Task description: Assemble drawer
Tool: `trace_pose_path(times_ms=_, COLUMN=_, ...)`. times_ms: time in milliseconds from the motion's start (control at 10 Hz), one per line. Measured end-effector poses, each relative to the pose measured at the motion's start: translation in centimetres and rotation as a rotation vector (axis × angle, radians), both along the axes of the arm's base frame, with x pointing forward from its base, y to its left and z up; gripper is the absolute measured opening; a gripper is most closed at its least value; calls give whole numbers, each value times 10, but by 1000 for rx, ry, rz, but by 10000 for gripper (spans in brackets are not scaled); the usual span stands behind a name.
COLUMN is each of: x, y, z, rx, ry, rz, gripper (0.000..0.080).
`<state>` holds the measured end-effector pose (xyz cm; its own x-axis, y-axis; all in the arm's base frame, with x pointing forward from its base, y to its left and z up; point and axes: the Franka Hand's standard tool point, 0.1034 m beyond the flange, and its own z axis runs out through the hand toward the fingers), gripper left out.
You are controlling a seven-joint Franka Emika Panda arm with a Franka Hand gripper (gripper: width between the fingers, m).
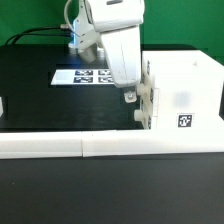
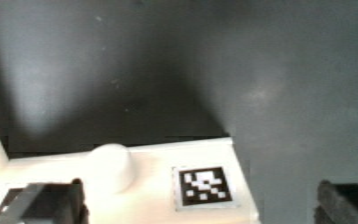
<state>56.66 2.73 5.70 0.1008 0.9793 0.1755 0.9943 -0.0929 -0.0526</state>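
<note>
The tall white drawer housing stands at the exterior view's right, with a square tag on its front face. A white tray sits at the housing's left side, seemingly slid into it. In the wrist view the tray's white face shows a round knob and a tag. My gripper hangs just left of the tray front. In the wrist view the gripper is open, its dark fingers wide apart. The right finger is clear of the tray. The second tray cannot be picked out.
The marker board lies flat on the black table behind the arm. The long low white border wall runs along the front. A small white piece shows at the exterior view's left edge. Cables trail at the back left.
</note>
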Motion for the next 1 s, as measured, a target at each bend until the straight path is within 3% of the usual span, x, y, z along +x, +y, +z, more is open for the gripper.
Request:
trace_pose_path(times_ms=200, x=-4, y=-10, z=1, rx=-13, ry=-6, rz=-31, gripper=649)
trace_pose_path(times_ms=400, x=-23, y=-41, z=1, rx=-33, ry=-7, rz=-73, gripper=649)
trace_pose_path(times_ms=500, x=-31, y=-47, z=3, rx=-50, ry=-56, rz=-151, gripper=649)
trace_pose_path(times_ms=600, x=-42, y=-42, z=1, rx=-59, ry=-70, rz=-161, gripper=649)
trace_pose_path(times_ms=1000, x=-40, y=-45, z=-1, rx=-57, ry=-53, rz=-165, gripper=649)
